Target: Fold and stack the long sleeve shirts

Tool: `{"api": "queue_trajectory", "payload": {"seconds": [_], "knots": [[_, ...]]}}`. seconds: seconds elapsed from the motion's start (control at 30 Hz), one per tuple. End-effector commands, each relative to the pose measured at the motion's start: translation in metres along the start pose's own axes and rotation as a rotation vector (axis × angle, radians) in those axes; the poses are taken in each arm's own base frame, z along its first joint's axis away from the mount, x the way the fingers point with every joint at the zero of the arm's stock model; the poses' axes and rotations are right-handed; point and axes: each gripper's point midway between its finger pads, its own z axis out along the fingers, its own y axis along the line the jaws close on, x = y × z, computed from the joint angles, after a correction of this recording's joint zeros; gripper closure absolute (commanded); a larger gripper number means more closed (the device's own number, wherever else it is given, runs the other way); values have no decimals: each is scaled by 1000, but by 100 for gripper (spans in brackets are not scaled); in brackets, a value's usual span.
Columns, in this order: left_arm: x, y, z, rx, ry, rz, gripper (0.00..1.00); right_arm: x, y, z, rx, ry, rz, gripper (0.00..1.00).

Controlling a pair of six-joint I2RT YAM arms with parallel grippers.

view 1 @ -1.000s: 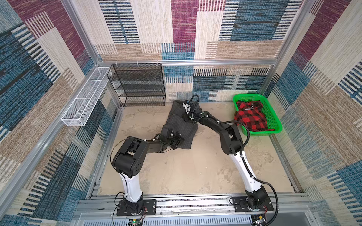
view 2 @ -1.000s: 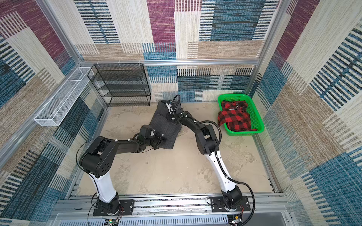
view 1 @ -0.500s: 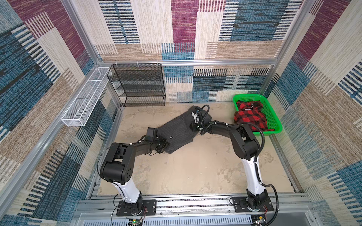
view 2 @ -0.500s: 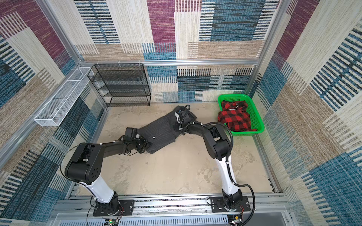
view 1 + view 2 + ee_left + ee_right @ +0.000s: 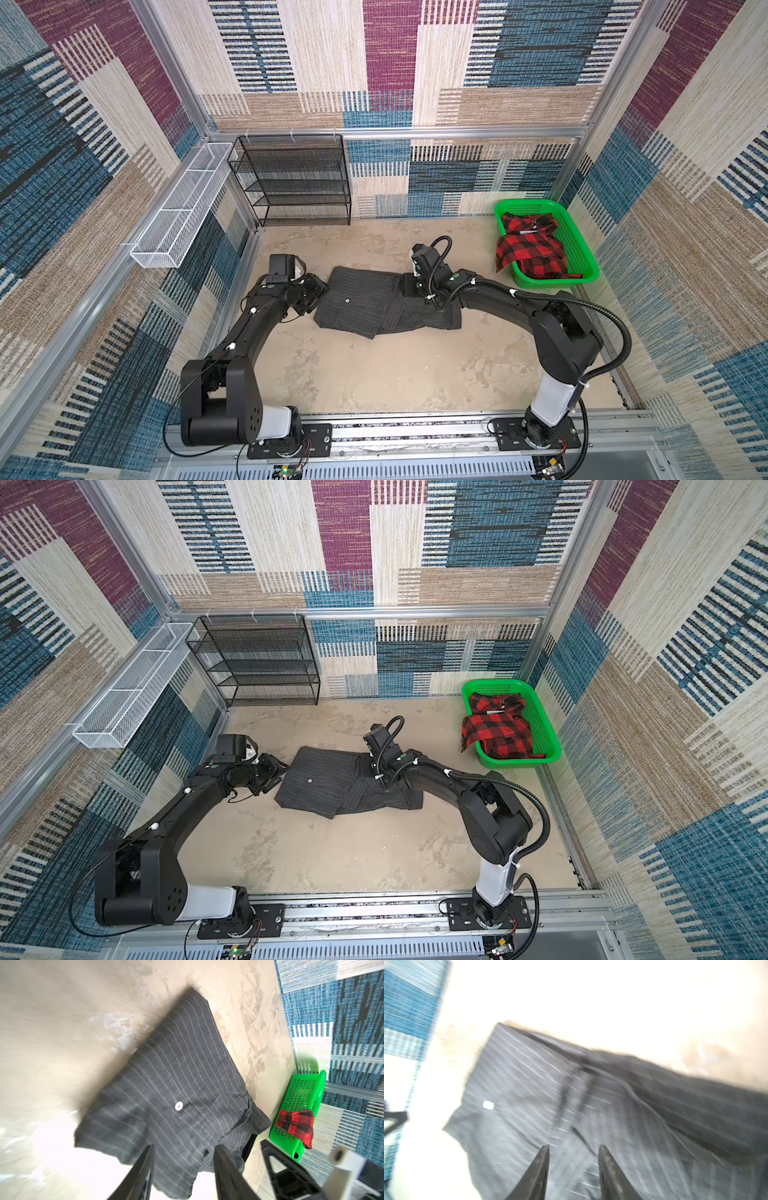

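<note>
Tabletop (image 5: 374,374): 1 grey shirt (image 5: 357,303); basket (image 5: 584,253): 1 checked shirt (image 5: 536,253).

I am holding my left fingers (image 5: 143,1172) apart, with the tips lying over the near edge of the dark pinstriped shirt (image 5: 176,1084); contact is unconfirmed. The shirt is lying flat on the beige bench (image 5: 62,1022), with one white button (image 5: 178,1105) showing. Beyond it, a red-and-black check shirt (image 5: 297,1126) is hanging over the rim of the green basket (image 5: 301,1095).

Top views: high up, side by side, looking down at the whole floor (image 5: 374,374). Wrist views: close, low over the same grey shirt (image 5: 176,1084), from opposite ends.
</note>
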Motion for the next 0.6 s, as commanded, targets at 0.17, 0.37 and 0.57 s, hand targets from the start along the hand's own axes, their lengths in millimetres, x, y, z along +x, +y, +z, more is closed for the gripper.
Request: {"api": "queue_trajectory", "payload": {"seconds": [0.17, 0.37, 0.57], "knots": [[15, 21, 9, 38, 67, -88, 49, 8, 39, 34, -106, 86, -75, 63], [22, 20, 20, 96, 82, -150, 53, 13, 22, 73, -50, 101, -110, 69], [14, 23, 27, 69, 96, -116, 43, -3, -10, 109, -5, 77, -120, 72]]}}
